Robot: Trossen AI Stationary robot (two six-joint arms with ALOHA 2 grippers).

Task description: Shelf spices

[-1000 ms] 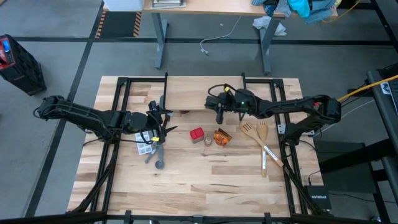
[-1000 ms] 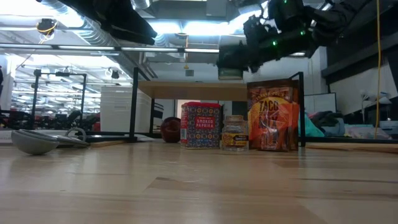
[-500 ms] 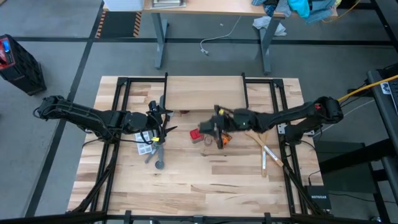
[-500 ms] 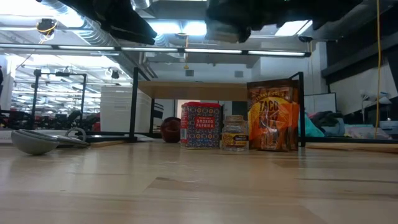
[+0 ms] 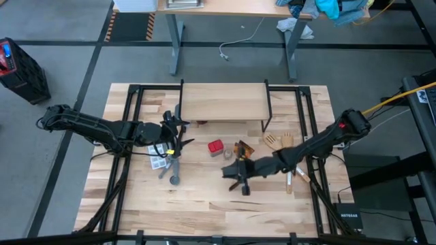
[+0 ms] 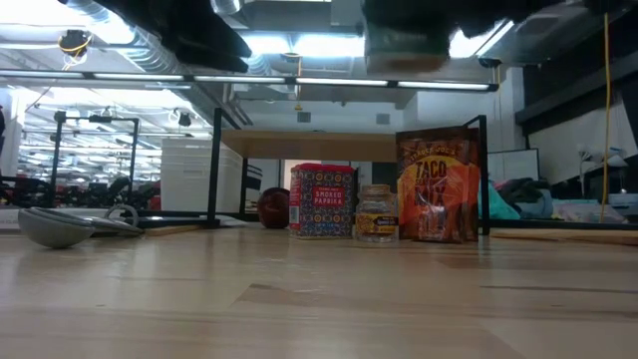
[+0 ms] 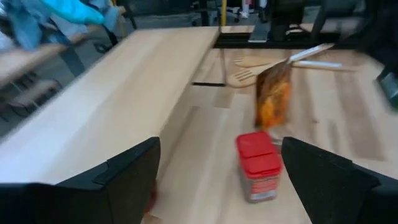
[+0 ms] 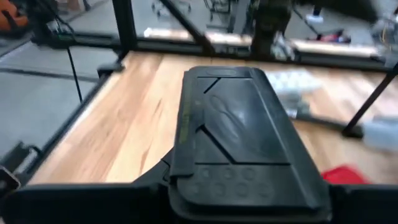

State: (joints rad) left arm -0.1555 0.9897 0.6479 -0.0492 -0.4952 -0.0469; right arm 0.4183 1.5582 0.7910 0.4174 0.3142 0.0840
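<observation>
Right claw (image 5: 236, 178): clamping the dark grey, flat-lidded plastic box (image 8: 239, 143), hanging above the butcher-block surface (image 5: 204, 214), well in front of the narrow light-wood shelf (image 5: 223, 102) on black legs.
Left claw (image 7: 217, 186): waiting with fingers wide apart, off the shelf's left front corner, holding nothing.
Box heading: long axis seemingly running straight out from the right claw, far end pointing away from the wrist, broad face up.
Other spices: red paprika box (image 5: 216, 146), small round jar (image 6: 376, 212) and shiny orange packet (image 5: 243, 150) standing just in front of the shelf.
Risk: possibly catching the shelf's front edge, swinging over too low.
Risk: possibly knocking over the upright packet, passing close above it.
</observation>
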